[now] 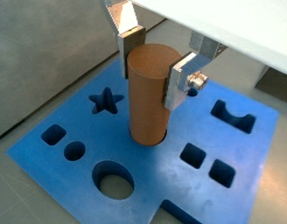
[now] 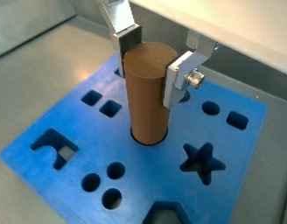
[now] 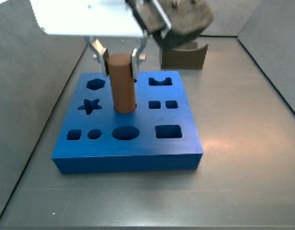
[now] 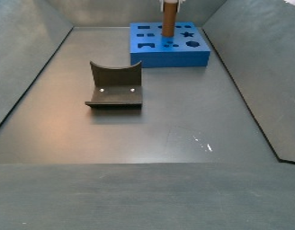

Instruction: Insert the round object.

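One round object [image 1: 150, 94] in one claw [image 1: 154, 58]

The round object's [image 1: 149, 94] foot is sunk out of sight in the blue board [image 1: 64, 118]. The gripper [image 2: 153, 52] is cut off by the frame's top edge. In a side view, the dark block [image 3: 183, 56] sits half-hidden behind the arm.

Wrist views close above gripper [image 1: 157, 63]; side views opposed, farther

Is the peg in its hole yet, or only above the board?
In, partly. The peg stands upright with its lower end sunk into a round hole of the board; most of it stands above, between the gripper fingers.
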You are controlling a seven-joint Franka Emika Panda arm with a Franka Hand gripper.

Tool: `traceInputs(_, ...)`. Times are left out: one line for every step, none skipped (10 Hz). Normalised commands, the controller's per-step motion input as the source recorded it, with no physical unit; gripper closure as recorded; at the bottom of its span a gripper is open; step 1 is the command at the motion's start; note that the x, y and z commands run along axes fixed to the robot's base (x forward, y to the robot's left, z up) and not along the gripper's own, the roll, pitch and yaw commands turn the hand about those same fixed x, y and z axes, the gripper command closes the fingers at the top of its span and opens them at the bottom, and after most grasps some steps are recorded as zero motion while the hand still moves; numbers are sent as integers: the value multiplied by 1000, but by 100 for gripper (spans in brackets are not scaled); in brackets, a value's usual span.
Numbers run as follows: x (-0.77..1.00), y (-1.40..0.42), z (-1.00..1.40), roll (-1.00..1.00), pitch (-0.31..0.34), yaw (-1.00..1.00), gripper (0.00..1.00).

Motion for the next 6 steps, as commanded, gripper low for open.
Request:
traceInputs(0,0,-483,39,0,-3,100)
traceInputs(29,0,-531,21,-4,-34,100)
traceInputs(29,0,-500,29,-4,-37,100)
traceInputs(9,0,-446,13,-1,-34,100)
traceInputs(6,0,-400,0,0,-31,100)
traceInputs(31,0,-294,0,0,-6,100)
